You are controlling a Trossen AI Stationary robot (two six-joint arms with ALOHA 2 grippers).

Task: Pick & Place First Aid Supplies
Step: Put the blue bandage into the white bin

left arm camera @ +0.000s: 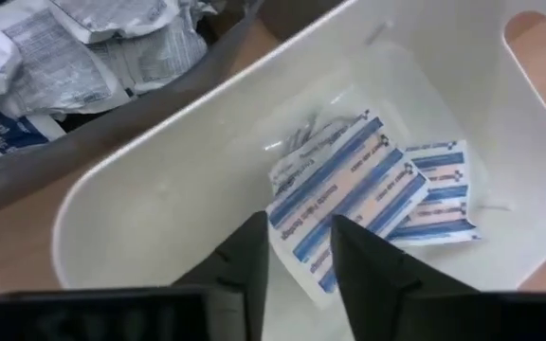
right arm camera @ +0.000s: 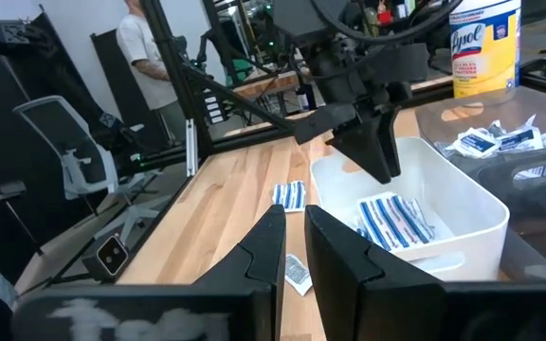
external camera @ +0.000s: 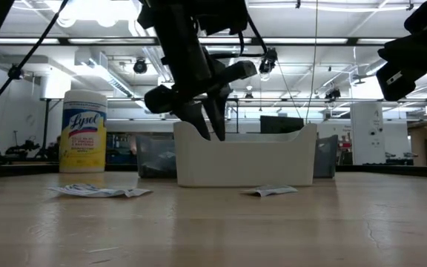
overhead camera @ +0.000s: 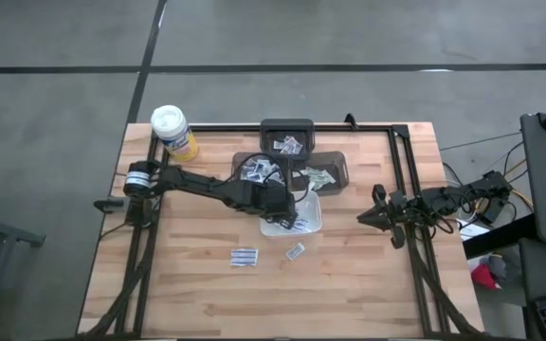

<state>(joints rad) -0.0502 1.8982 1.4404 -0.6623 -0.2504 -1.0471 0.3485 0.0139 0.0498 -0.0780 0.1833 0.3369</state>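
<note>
- The first aid supplies in play are at least three flat white packets with blue stripes and print, lying overlapped on the floor of the white tray at mid-desk.
- Two more packets lie loose on the desk nearer than the tray: a striped one and a small one.
- Crumpled white and grey packets fill the dark bins on the far side of the tray.
- The left gripper hangs over the tray's inside, its fingers slightly spread with nothing between them.
- Risk, as I judge it: the fingertips sit close above the packets, so lifting could snag one and drag it over the rim.
- The right gripper waits at the desk's right edge, fingers nearly together and empty.
- The yellow Lysol canister stands at the far left corner.
</note>
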